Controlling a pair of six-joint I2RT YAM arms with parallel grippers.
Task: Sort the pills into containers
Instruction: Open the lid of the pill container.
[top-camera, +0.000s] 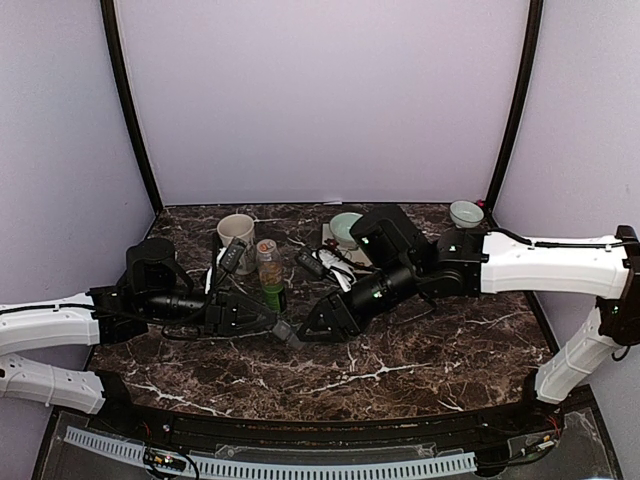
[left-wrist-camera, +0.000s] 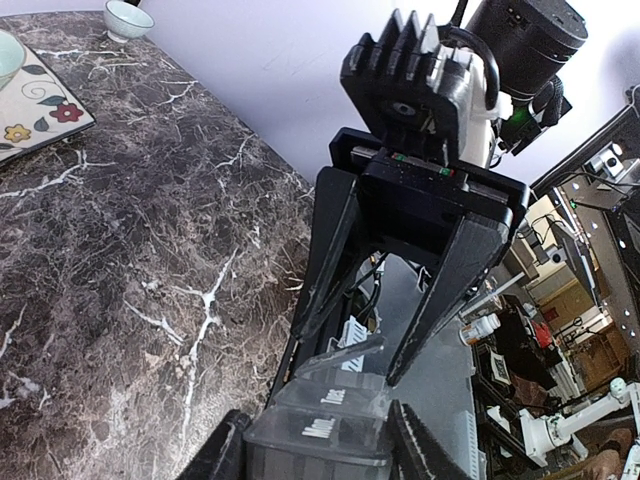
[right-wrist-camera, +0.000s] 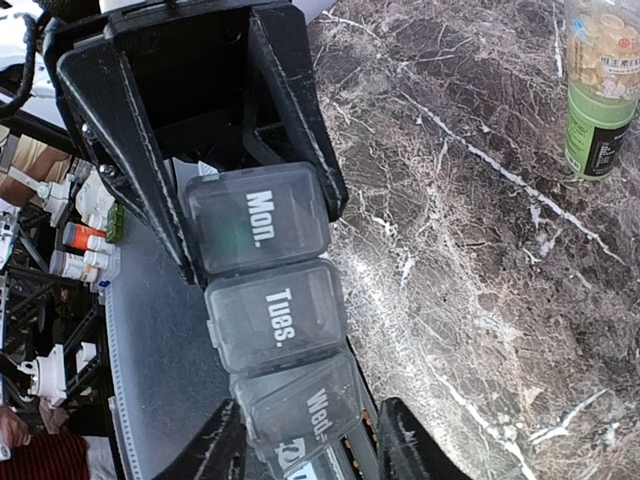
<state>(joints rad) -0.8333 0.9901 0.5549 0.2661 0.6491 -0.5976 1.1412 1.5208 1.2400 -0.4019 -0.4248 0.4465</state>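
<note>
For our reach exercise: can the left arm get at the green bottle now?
Probably not: the left gripper is clamped on the containers; the green bottle stands nearby, unblocked, but it must release first.

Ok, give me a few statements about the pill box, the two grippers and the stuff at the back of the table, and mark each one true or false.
1. The containers have lids reading Mon., Tues. and Wed. True.
2. The left gripper has its fingers either side of the Wed. end. False: it flanks the Mon. end, and the right gripper is at the Wed. end.
3. A bottle with a green label stands on the table. True.
4. The cream mug lies on its side. False: it stands upright.
5. The pale green bowl sits on bare marble. False: it sits on a patterned mat.
</note>
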